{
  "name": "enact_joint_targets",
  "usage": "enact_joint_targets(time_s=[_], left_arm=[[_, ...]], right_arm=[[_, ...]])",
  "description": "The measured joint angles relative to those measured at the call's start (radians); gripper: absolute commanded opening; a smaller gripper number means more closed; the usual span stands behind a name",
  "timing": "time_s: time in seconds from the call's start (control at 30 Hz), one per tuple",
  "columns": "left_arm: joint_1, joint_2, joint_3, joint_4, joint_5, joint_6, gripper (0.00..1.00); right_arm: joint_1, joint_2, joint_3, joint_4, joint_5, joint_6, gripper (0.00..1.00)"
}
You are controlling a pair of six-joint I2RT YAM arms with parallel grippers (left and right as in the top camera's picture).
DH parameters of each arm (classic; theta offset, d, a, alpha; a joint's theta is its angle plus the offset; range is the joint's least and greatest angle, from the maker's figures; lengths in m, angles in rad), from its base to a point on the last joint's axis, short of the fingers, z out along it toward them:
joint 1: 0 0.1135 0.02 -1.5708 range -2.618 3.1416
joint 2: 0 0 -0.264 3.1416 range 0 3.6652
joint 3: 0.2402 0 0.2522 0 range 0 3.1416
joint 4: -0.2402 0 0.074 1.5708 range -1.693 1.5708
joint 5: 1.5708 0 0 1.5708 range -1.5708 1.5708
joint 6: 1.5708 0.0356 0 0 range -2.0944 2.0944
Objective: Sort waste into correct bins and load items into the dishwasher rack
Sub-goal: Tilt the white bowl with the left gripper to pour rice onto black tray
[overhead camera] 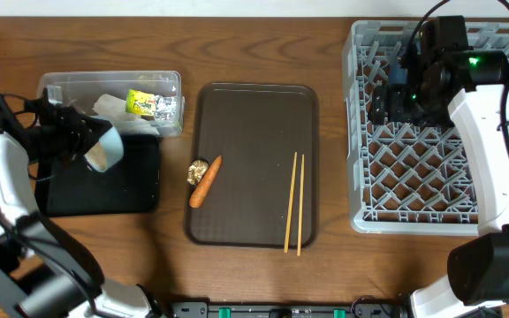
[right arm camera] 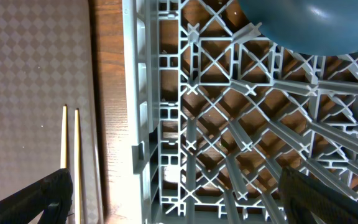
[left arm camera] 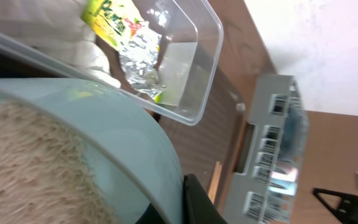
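Left gripper [overhead camera: 94, 148] is clamped on a small light blue cup [overhead camera: 106, 152], which is tipped on its side above the shallow black rectangular tray [overhead camera: 131, 190]. White rice grains [left arm camera: 23, 162] pack the cup's inside. Just behind is a clear plastic rectangular tub [overhead camera: 60, 84] holding a yellow-green and silver foil wrapper [overhead camera: 141, 103] and a crumpled white tissue [overhead camera: 109, 108]. On the brown serving tray [overhead camera: 254, 124], an orange carrot-like stick [overhead camera: 206, 182] touches a small brown food bit [overhead camera: 197, 170]; two thin wooden chopsticks [overhead camera: 294, 203] lie parallel toward the right. Right gripper [right arm camera: 176, 180] hangs over the large grey plastic pegged rack [overhead camera: 431, 194], fingers spread wide and holding nothing. A large dark blue bowl [right arm camera: 309, 25] sits in the rack.
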Motion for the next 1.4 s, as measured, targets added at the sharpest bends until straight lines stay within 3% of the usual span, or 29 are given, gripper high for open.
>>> enact_joint_targets(time_s=[0.33, 0.97, 1.4], left_arm=[[0.011, 0.143, -0.008, -0.032, 0.133, 0.055, 0.06], [0.123, 0.32, -0.129, -0.092, 0.508, 0.307, 0.06], [0.123, 0.32, -0.13, -0.109, 0.571, 0.344, 0.06]], right_arm=[[0.0, 0.0, 0.0, 0.0, 0.0, 0.0, 0.98], [0.0, 0.0, 0.0, -0.004, 0.0, 0.0, 0.98], [0.0, 0.0, 0.0, -0.004, 0.0, 0.0, 0.99]])
